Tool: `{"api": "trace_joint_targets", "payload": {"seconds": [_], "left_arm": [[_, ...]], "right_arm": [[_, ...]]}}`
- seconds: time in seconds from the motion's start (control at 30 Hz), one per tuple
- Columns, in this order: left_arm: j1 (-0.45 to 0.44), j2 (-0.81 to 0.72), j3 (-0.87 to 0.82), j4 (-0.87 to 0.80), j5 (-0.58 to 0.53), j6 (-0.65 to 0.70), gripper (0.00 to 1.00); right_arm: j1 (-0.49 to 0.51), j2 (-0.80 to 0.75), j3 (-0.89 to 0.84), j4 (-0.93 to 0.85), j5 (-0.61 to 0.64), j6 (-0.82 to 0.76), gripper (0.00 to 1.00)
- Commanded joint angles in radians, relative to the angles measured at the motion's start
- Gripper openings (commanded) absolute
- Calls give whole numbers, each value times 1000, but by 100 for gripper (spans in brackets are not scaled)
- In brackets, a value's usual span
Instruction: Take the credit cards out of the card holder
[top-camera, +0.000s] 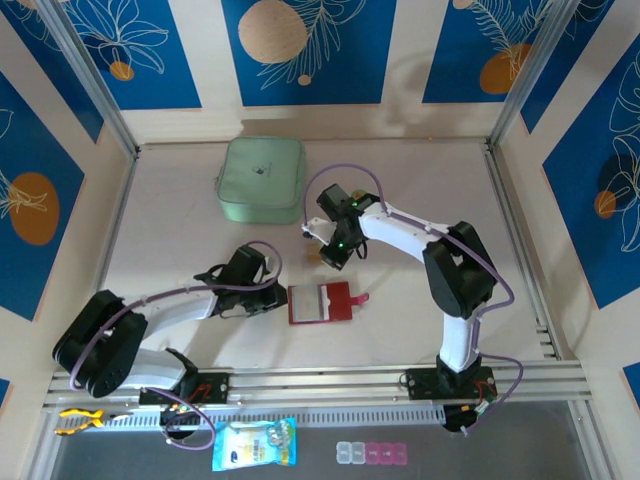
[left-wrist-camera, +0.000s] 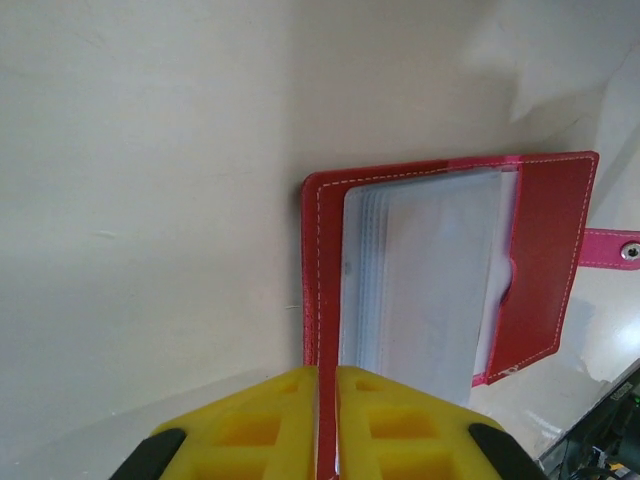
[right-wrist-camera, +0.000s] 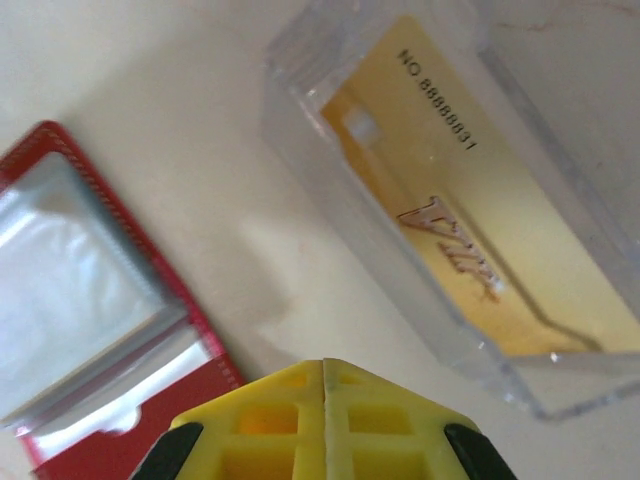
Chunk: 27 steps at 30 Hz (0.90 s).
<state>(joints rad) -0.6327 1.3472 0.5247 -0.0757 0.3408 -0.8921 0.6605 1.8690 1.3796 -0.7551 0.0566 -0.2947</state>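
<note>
Left gripper (left-wrist-camera: 327, 372) pinches the near edge of the open red card holder (left-wrist-camera: 545, 260), pale clear pockets (left-wrist-camera: 430, 280) ahead; right gripper (right-wrist-camera: 323, 365), clenched empty, has a clear box (right-wrist-camera: 560, 382) holding a gold credit card (right-wrist-camera: 470, 230) ahead-right, holder lower-left.

The top external camera looked steeply down from above and behind the arm bases (top-camera: 445, 380), far enough to take in the whole desk (top-camera: 170, 230). Each wrist camera sat close over the desk, looking past its own yellow jaws: the left at the open card holder (left-wrist-camera: 545, 260), the right at a clear plastic case (right-wrist-camera: 300, 80). All three views shared the card holder.
</note>
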Motion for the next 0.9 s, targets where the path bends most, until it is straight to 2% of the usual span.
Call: {"api": "trace_joint_targets", "payload": {"seconds": [0.0, 0.23, 0.5, 0.57, 0.7, 0.87], "left_arm": [[-21, 22, 25, 39, 21, -19, 12], [-47, 70, 37, 59, 18, -30, 12], [-61, 81, 28, 58, 4, -32, 11], [-65, 82, 24, 62, 5, -36, 10], [-70, 87, 17, 68, 7, -37, 10], [-69, 90, 17, 52, -2, -34, 10]], "right_arm": [[18, -71, -27, 1, -49, 93, 6], [53, -143, -109, 71, -77, 336, 5], [75, -188, -224, 222, -115, 779, 2], [98, -201, -251, 252, -117, 849, 2], [135, -207, -268, 248, -115, 955, 3], [164, -185, -252, 212, -148, 994, 7]]}}
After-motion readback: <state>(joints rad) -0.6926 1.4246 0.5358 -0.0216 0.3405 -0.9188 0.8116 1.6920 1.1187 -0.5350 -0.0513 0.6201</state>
